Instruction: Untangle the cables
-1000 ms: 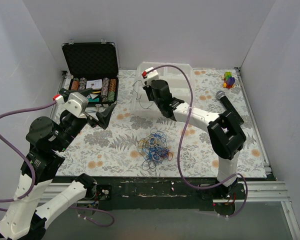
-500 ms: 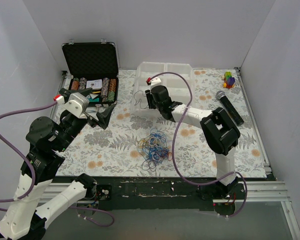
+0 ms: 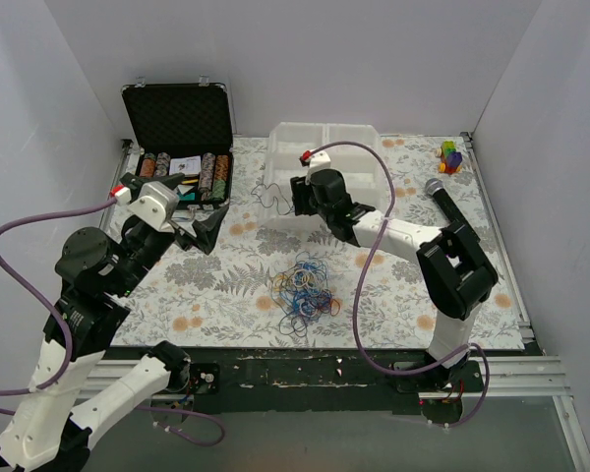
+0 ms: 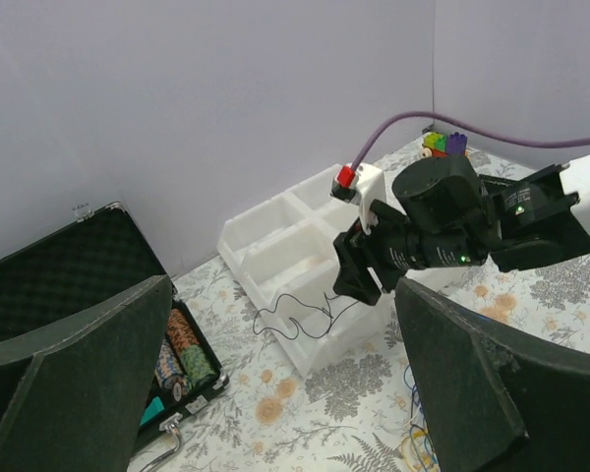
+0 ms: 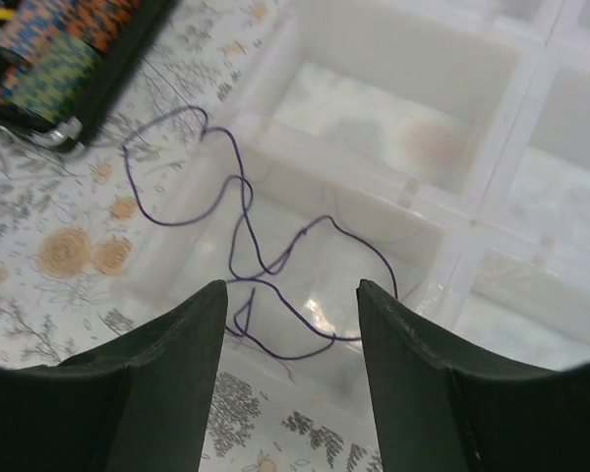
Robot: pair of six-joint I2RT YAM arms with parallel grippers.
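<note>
The cables (image 3: 305, 287) lie as a tangle of blue, yellow, orange and black loops on the floral cloth near the table's front middle; its edge shows in the left wrist view (image 4: 420, 450). One thin dark cable (image 3: 273, 200) (image 5: 244, 187) (image 4: 293, 313) lies apart, hanging from my right gripper's fingertip over the front-left compartment of the white tray (image 3: 359, 138) (image 5: 413, 187). My right gripper (image 3: 298, 200) (image 5: 293, 364) is open and no longer grips it. My left gripper (image 3: 203, 230) (image 4: 285, 393) is open wide and holds nothing, to the left of the tray.
An open black case (image 3: 182, 162) with poker chips stands at the back left. A microphone (image 3: 447, 202) and a small toy of coloured blocks (image 3: 451, 155) lie at the back right. White walls close in the table on three sides.
My right gripper has opened, but the thin dark cable still hangs from its fingertip over the tray's front-left compartment. The right wrist shifted slightly right. The left arm barely moved.
</note>
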